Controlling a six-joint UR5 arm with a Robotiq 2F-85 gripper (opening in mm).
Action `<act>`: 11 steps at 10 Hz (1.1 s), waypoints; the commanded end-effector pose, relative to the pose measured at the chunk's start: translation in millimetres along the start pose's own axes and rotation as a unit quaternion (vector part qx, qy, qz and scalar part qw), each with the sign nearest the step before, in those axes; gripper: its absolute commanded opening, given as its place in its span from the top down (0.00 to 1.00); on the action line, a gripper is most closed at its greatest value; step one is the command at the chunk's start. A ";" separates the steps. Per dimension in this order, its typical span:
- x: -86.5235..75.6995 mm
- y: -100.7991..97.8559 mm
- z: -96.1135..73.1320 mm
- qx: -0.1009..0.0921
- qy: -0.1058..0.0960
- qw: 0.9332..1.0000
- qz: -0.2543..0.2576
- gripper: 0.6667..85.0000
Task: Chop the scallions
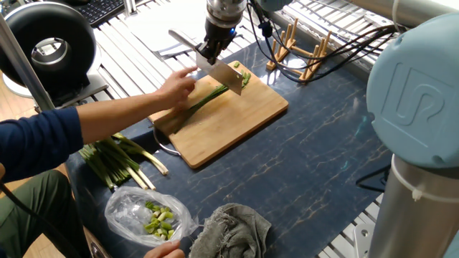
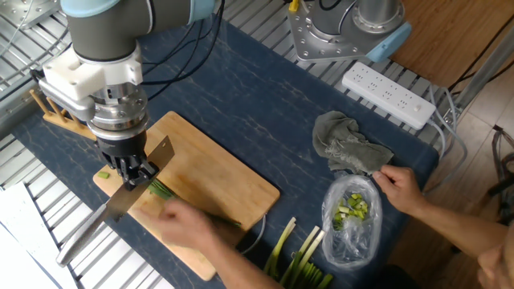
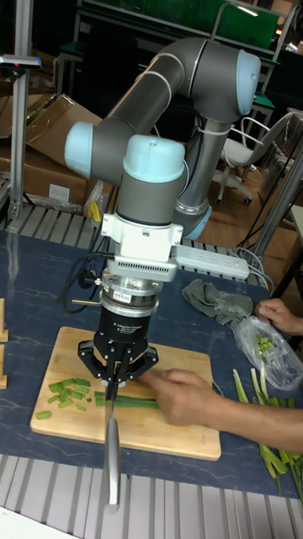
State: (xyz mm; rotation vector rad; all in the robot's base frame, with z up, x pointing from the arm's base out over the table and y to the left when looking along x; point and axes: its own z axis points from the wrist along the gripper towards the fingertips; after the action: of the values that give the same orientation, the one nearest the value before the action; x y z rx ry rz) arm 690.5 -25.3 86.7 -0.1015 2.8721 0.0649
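A wooden board (image 1: 222, 118) lies on a dark blue marbled table (image 1: 323, 165); everything here is placed by that board. In one fixed view, nearest the camera and well short of the board, a grey cloth (image 1: 233, 229) lies crumpled beside a clear bag (image 1: 147, 215) of pale green chunks. Between the bag and the board's near left corner lies a bundle (image 1: 118, 161) of thicker stalks with white ends.

A person's hand (image 1: 176, 87) reaches in from the left over the board's left side, blurred in the other fixed view. Just beyond the fingers, the scallions (image 1: 211, 97) lie along the board as thin green stalks, with short cut bits (image 3: 67, 392) gathered at the board's far end.

The gripper (image 3: 117, 369) stands over the stalks, its jaws clamped on the blade of a knife (image 2: 120, 205). The blade rests across the scallions near their cut end.

Past the board's far corner stands a wooden rack (image 1: 297, 50). A white power strip (image 2: 389, 95) lies well beyond the board.
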 end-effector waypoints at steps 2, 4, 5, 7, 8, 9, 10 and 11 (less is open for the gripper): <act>-0.2 0.6 7.2 -0.003 -0.010 1.000 0.005 0.99; -0.7 1.0 8.9 -0.003 -0.012 1.000 0.005 0.99; -0.7 1.4 8.8 -0.003 -0.012 1.000 0.005 0.99; -0.5 1.6 8.7 -0.003 -0.012 1.000 0.003 0.99; -0.2 1.9 8.9 -0.004 -0.011 1.000 0.002 0.99; 0.3 1.8 9.2 -0.004 -0.011 1.000 0.000 0.99; 2.0 1.5 10.1 -0.004 -0.008 1.000 -0.003 0.99; 3.1 0.8 11.4 -0.003 -0.008 1.000 -0.004 0.99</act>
State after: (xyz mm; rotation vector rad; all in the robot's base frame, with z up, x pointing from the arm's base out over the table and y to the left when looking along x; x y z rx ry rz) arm 691.1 -24.1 75.9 -0.1140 2.8555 0.0620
